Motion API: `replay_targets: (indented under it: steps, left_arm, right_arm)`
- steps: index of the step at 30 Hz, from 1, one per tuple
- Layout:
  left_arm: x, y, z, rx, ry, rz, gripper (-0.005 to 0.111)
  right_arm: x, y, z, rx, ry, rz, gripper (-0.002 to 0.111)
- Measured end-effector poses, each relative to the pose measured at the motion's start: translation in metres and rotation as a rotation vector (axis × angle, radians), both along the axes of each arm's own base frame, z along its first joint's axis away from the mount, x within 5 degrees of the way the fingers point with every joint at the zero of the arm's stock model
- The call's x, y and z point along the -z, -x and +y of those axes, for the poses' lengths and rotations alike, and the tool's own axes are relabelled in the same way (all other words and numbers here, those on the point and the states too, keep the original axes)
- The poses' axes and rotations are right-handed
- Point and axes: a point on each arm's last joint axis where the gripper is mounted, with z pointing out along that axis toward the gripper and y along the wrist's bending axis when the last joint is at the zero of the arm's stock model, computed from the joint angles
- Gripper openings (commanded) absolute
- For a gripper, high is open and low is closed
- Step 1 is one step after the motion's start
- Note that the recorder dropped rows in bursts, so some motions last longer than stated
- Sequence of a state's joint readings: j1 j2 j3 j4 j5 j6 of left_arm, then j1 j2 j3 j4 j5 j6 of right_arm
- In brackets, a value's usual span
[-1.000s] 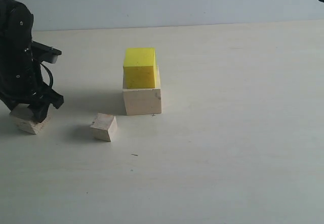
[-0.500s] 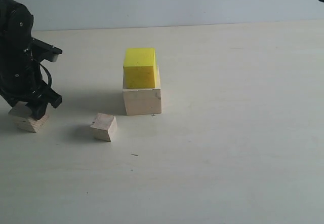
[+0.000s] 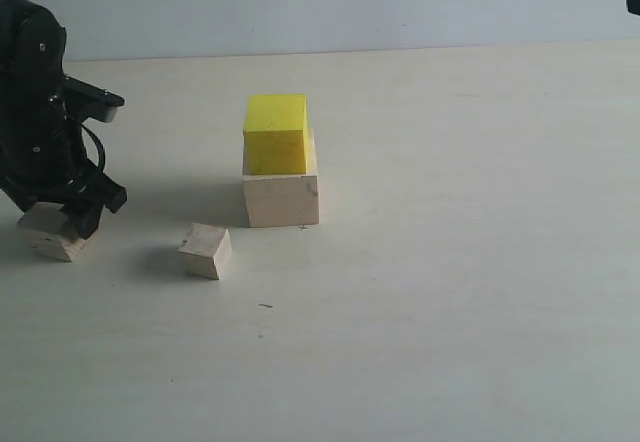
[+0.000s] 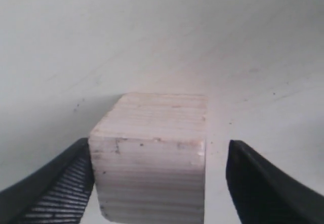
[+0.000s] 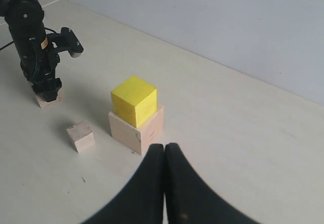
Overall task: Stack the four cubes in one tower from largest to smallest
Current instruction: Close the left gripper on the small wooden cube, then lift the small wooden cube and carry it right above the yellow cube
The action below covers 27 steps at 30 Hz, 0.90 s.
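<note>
Exterior view first: my left gripper point(image 3: 70, 217) stands at the far left of the table point(image 3: 450, 262), down over the medium cube point(image 3: 50, 237). Against the frame from a second ago it sits a touch higher, and the cube under it has barely shifted; against the half-second frame I see almost no change. The small cube point(image 3: 205, 251) lies just where it lay, near the middle and a little left, well apart from the gripper. The yellow cube point(image 3: 275, 134) rests on the large cube point(image 3: 281, 199) as before, set toward that cube's left edge so a strip of pale wood shows on the right.

Left wrist view gives me the grip: the jaws are apart with the medium cube between the fingers point(image 4: 61, 188). One ribbed pad is against the cube's side; the other finger stands clear of it with bare table showing in the gap, so nothing is clamped.

My right gripper point(image 5: 164, 158) has its fingers pressed together on nothing, hanging on the near side of the two-cube stack.

Hard to read: from outside, the black gripper body covers the medium cube's top and I cannot pick out the fingertips against it. The wrist picture cuts the cube's lower edge off, so I cannot tell whether it rests on the table. My right arm shows from outside only as a dark corner at the top right.
</note>
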<state>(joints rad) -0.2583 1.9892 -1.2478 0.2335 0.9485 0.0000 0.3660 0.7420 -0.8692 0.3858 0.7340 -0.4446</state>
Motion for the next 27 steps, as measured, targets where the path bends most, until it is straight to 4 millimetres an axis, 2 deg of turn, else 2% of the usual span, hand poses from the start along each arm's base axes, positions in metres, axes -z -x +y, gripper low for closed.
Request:
replay_targets:
  steps: [6, 14, 22, 24, 27]
  left_arm:
    - [0.0, -0.002, 0.009, -0.061, 0.017, 0.0, 0.07]
    - [0.001, -0.004, 0.009, -0.092, 0.053, -0.02, 0.07]
    - [0.016, -0.005, 0.008, -0.093, 0.047, 0.011, 0.069]
    - [0.016, -0.005, 0.008, -0.094, 0.048, 0.012, 0.06]
    - [0.016, -0.005, 0.008, -0.096, 0.048, 0.011, 0.041]
  right_arm:
    - [0.0, 0.0, 0.0, -0.001, 0.001, 0.002, 0.0]
    - [0.0, 0.0, 0.0, -0.002, 0.003, 0.006, 0.0]
    - [0.0, 0.0, 0.0, -0.002, 0.003, 0.006, 0.0]
    - [0.0, 0.0, 0.0, -0.002, 0.003, 0.006, 0.0]
    - [0.001, 0.0, 0.0, -0.003, 0.003, 0.007, 0.0]
